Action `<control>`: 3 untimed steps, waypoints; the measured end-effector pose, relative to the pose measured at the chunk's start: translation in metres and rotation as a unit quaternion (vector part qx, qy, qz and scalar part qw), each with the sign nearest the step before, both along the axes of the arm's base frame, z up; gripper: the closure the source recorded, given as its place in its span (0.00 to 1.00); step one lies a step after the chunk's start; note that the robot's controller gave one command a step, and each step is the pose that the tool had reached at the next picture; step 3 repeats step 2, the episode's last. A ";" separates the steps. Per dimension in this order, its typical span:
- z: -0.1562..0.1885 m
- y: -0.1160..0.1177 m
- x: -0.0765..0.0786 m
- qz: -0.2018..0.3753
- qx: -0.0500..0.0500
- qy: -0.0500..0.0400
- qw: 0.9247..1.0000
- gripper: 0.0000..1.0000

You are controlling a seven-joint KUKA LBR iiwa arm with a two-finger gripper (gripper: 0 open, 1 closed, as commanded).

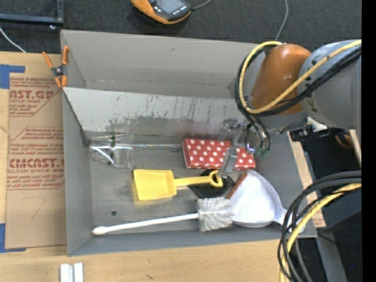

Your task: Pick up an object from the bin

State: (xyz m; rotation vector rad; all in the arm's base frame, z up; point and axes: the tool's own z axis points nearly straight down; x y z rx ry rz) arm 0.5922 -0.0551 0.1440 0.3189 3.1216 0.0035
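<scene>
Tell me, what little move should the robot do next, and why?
Probably lower the tool straight down a little. It sits over the right end of the red white-dotted flat box, beside the handle tip of the yellow plastic scoop. The white long-handled bristle brush and a white curved plastic piece crowd close by, so sideways moves might bump them.

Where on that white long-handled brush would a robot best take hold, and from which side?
Probably mid-handle, from above, closing across it: the white long-handled brush lies flat with bare floor either side, while its bristle end crowds the white funnel-shaped piece.
</scene>
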 end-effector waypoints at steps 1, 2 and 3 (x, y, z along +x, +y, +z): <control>-0.072 -0.005 0.002 0.129 -0.002 -0.006 0.992 0.00; -0.070 0.009 0.004 0.067 -0.003 -0.002 0.998 1.00; -0.070 0.009 0.004 0.067 -0.003 -0.002 0.998 1.00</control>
